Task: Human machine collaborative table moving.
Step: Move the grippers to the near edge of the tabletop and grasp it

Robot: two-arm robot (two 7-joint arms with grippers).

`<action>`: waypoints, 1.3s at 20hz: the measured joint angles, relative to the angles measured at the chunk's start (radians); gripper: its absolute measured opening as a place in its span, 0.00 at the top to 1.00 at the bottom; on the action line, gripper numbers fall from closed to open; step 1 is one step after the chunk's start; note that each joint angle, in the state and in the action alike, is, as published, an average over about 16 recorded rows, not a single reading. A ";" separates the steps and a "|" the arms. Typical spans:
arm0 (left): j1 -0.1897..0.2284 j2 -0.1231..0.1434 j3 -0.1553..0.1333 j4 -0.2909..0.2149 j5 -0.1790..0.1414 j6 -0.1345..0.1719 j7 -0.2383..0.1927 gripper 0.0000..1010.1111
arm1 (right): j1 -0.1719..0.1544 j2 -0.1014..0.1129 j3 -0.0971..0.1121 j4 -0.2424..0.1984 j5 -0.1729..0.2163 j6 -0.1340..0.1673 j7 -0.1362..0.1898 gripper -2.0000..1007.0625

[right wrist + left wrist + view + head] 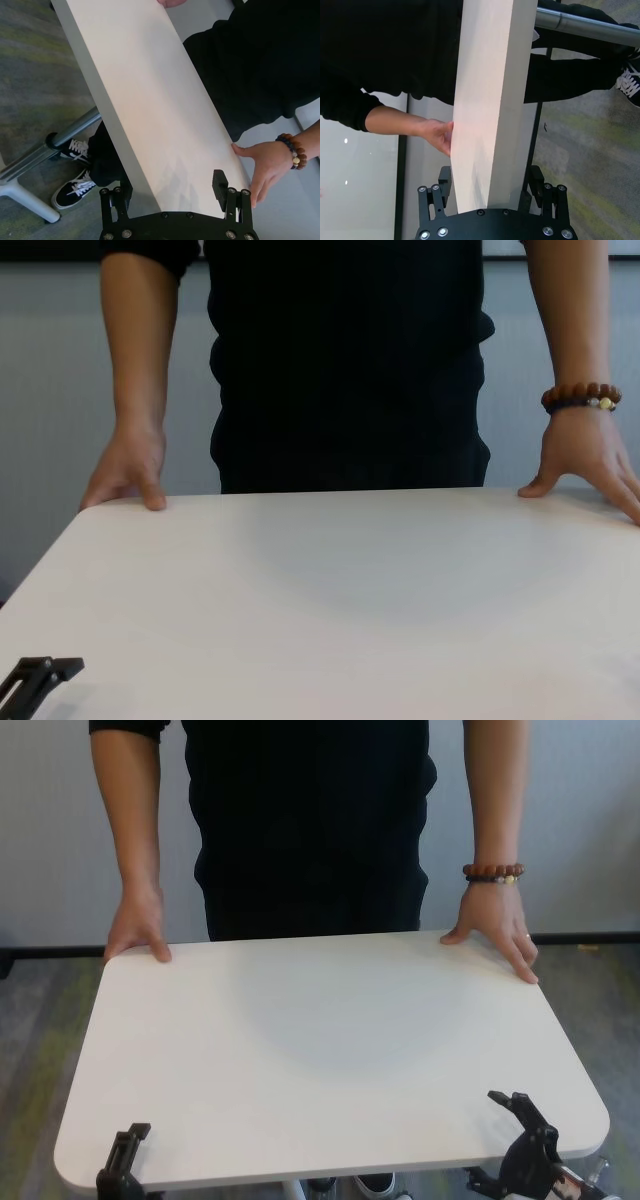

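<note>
The white table (330, 1050) fills the head and chest views (330, 610). The human (310, 820) in black stands at its far side, one hand (135, 932) on the far left corner, and the hand with the beaded bracelet (497, 932) on the far right corner. My left gripper (125, 1160) is open around the near edge by the left corner, one finger above and one below the top (490, 150). My right gripper (525, 1130) is open around the near edge by the right corner in the same way (170, 125).
The table's grey metal pole leg (55, 145) runs under the top, with a white base foot (25, 200) on the carpet. The human's dark sneakers with white laces (75, 187) stand beside the pole. A pale wall is behind the human.
</note>
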 joint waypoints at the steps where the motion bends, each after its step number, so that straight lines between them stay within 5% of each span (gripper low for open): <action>1: 0.000 0.000 0.000 0.000 0.000 0.000 0.000 0.01 | -0.005 0.001 0.000 -0.003 -0.007 -0.003 -0.004 0.01; 11: 0.000 0.001 0.001 -0.001 -0.002 -0.001 0.000 0.01 | -0.079 0.021 0.008 -0.057 -0.130 0.007 -0.062 0.01; 19: 0.000 0.001 0.001 -0.001 -0.002 -0.001 0.000 0.01 | -0.112 0.019 0.012 -0.085 -0.257 0.092 -0.083 0.01; 26: 0.000 0.001 0.001 -0.001 -0.003 -0.001 0.000 0.01 | -0.094 0.005 -0.008 -0.071 -0.351 0.164 -0.085 0.01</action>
